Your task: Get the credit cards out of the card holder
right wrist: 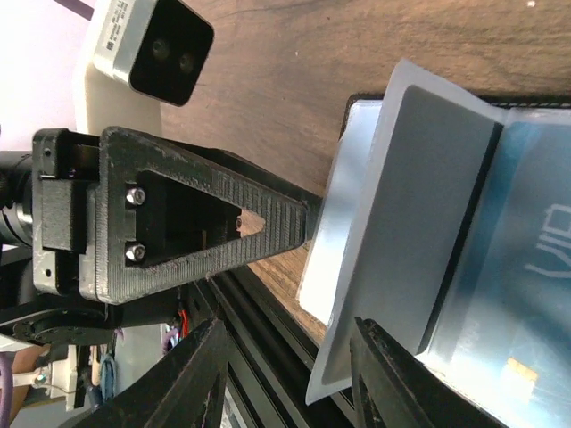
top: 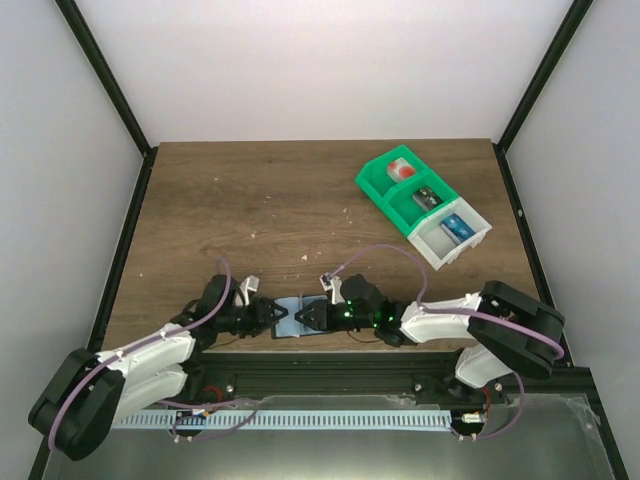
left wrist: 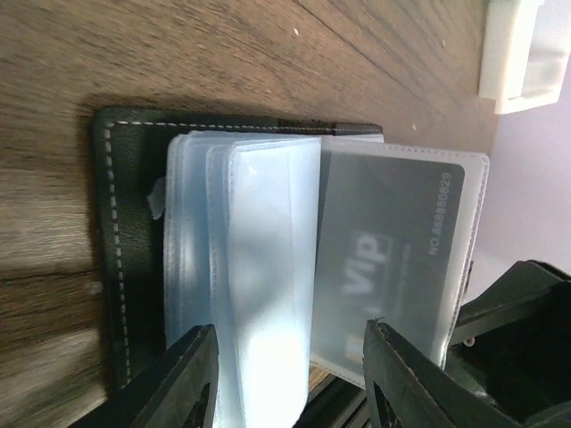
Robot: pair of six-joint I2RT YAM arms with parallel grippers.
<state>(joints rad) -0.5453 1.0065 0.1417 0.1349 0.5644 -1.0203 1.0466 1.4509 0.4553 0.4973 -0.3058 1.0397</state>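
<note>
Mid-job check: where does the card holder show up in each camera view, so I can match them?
Top external: card holder at bottom centre, near the wooden table's near edge.
Left wrist: card holder fills the centre, lying open.
Right wrist: card holder fills the right half, open.
Shared landmark: the wooden table beneath it.

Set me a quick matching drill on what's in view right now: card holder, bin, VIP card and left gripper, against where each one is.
Things:
1. card holder
2. bin
3. VIP card
4. left gripper

Places:
a. far right of the table
b. inside a clear sleeve
c. straddling the plastic pages
d. lying open at the near edge

Pairs: 1-d; 2-a; 3-b; 4-c
</note>
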